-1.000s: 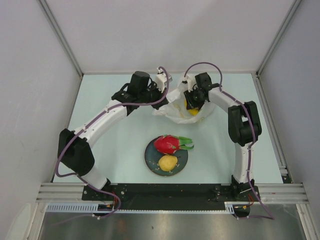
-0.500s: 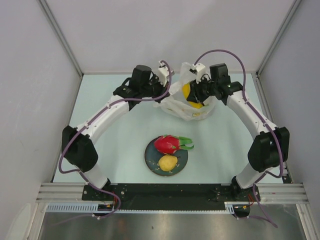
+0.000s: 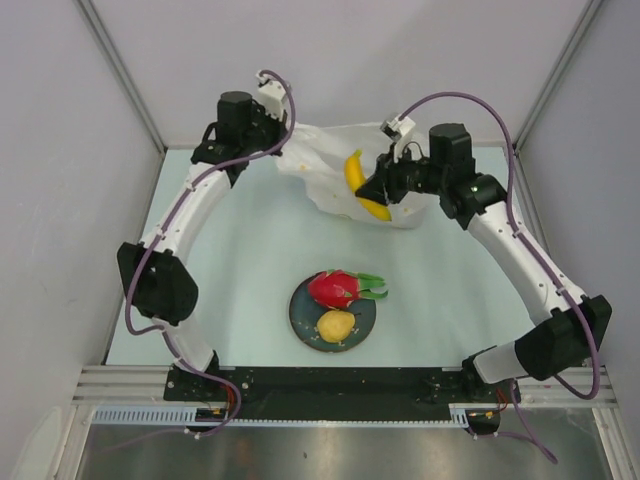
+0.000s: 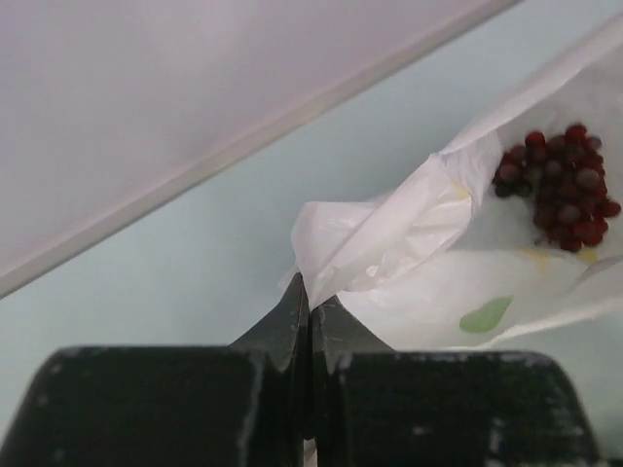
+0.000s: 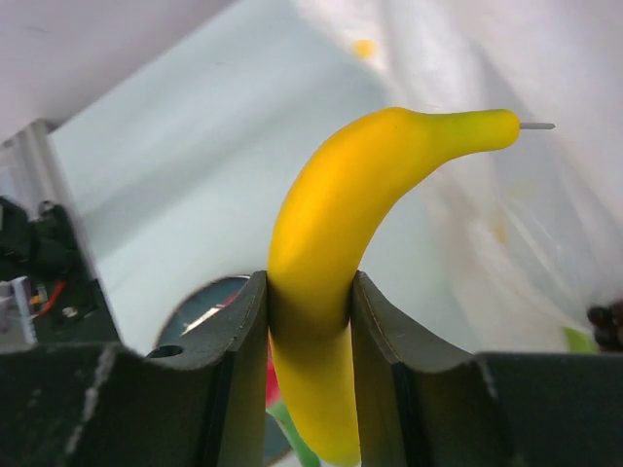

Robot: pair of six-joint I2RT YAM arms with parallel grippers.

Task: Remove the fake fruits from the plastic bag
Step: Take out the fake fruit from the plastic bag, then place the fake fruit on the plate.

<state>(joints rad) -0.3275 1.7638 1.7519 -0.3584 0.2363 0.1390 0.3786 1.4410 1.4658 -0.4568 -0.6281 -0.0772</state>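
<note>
While the left tool [image 4: 310, 294] pinches the bag [image 4: 409, 219], the right tool [image 5: 310, 292] clamps the banana [image 5: 341, 195] above the surface [image 3: 250, 270].

A round dark blue-green plate [image 3: 298, 314] sits near the middle of the pale bench [image 3: 230, 290], toward its near edge. Plain grey walls [image 3: 330, 70] enclose the left, far and right sides.

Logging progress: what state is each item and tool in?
banana: gripped, held aloft
plastic bag: edge pinched, held up
grape bunch: inside plastic bag
dragon fruit: on plate
yellow fruit: on plate
left tool: shut on plastic bag
right tool: shut on banana
</note>
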